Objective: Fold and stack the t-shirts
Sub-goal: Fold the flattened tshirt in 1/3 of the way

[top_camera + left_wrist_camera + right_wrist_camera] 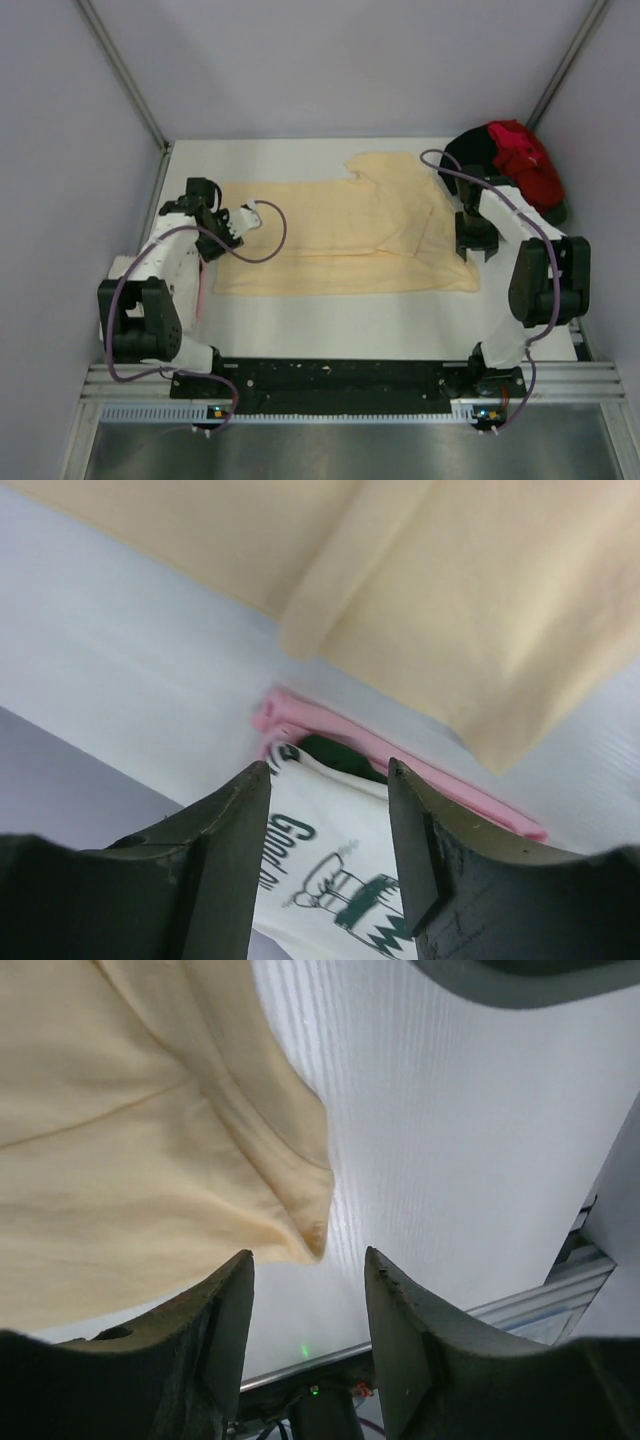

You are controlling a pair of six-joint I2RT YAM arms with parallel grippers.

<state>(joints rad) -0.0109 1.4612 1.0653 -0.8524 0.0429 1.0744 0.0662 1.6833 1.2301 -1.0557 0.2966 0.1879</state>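
The pale yellow t-shirt [340,240] lies spread flat across the middle of the table, its right part folded over. My left gripper [238,222] is open at the shirt's left edge and holds nothing. In the left wrist view the open gripper [330,770] frames the white printed t-shirt [330,850], which lies on a pink cloth [420,770], with the yellow shirt [470,600] beyond. My right gripper [468,248] is open at the shirt's near right corner. In the right wrist view it [308,1255] is empty, just off that corner [300,1210]. The red t-shirt [522,158] lies bunched on the black one [470,152].
The red and black pile sits at the back right corner by the wall. The white shirt and pink cloth are mostly hidden under the left arm in the top view; a pink strip [203,290] shows. The table's near edge rail [340,375] runs along the front.
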